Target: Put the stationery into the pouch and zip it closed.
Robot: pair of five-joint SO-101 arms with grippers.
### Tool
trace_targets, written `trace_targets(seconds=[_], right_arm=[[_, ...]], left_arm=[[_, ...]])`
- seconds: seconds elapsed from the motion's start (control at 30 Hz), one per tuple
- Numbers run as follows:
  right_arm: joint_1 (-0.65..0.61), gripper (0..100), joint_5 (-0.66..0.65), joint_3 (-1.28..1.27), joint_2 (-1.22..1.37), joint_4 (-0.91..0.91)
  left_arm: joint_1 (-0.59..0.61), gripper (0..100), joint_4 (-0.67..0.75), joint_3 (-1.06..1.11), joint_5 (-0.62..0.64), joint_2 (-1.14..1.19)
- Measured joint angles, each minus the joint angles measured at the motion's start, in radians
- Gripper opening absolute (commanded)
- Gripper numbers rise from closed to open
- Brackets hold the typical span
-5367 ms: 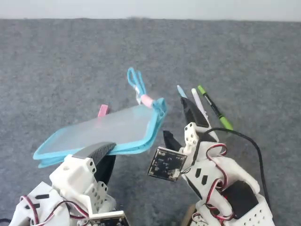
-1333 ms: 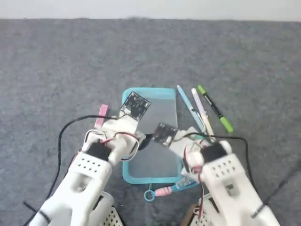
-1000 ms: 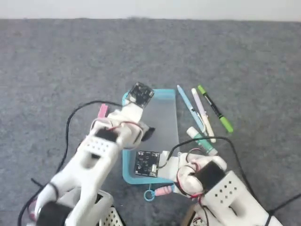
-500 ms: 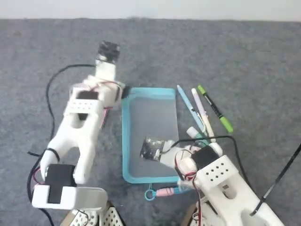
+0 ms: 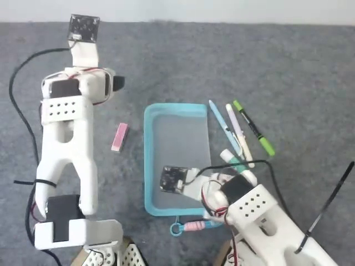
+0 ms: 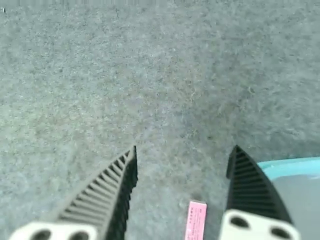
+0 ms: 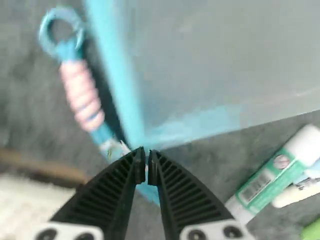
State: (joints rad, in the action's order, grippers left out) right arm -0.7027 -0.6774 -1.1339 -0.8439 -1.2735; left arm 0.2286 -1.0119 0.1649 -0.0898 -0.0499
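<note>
Your right claw (image 7: 142,162) is pinched almost fully shut on the near corner of the flat translucent pouch with the teal border (image 5: 148,160), right beside the pink-and-teal zip pull (image 7: 80,97). It seems to be anchoring that corner. Your left claw (image 6: 183,150) hangs partly open and empty, stretched far out over bare mat, well apart from the pouch. The relation that matters is the small pink block eraser (image 6: 196,220). It lies back from the left claw's tips toward the arm's base, seen in the gap between the jaws, with its long axis roughly along the arm's line of reach. The left arm is clearly the nearer one and the free one. I judge you would draw the claw back and down, and turn the wrist so the jaws close across the eraser's narrow sides. The pouch's far corner sits just off the left claw's right jaw. The green-and-white glue stick (image 5: 236,163), blue pen (image 5: 222,124), white pen (image 5: 236,130) and green pen (image 5: 252,127) lie out past the pouch on the right claw's outer side. I can't tell whether the pouch mouth is open. The grey carpet-like mat (image 5: 288,66) looks soft, so the thin eraser may need a firm press down.
</note>
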Motion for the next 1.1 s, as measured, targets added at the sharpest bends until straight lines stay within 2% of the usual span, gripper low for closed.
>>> trace_targets(seconds=[0.13,0.27,0.5,0.63,0.77,0.93,1.0,1.1], right_arm=[[-0.080,7.0,0.107,0.000,0.000,0.081],[-0.091,8.0,0.204,0.000,0.000,0.192],[-0.095,7.6,0.229,0.040,0.193,0.302],[-0.095,7.6,0.229,0.143,0.285,0.180],[-0.048,7.6,0.213,0.146,0.166,0.071],[-0.020,7.5,0.052,0.120,-0.008,-0.115],[-0.020,7.5,-0.006,0.101,0.003,-0.127],[-0.018,7.5,-0.023,0.101,0.095,-0.101]], left_arm=[[0.000,28,-0.064,-0.061,0.000,0.000],[0.031,28,-0.132,-0.150,0.006,0.000],[0.077,28,-0.244,-0.273,0.012,0.000],[0.075,28,-0.264,-0.288,0.012,0.000],[0.104,28,-0.264,-0.288,0.012,0.000],[0.135,28,-0.264,-0.288,-0.002,0.000],[0.146,28,-0.264,-0.288,-0.003,0.000],[0.152,28,-0.264,-0.288,-0.003,0.000]])
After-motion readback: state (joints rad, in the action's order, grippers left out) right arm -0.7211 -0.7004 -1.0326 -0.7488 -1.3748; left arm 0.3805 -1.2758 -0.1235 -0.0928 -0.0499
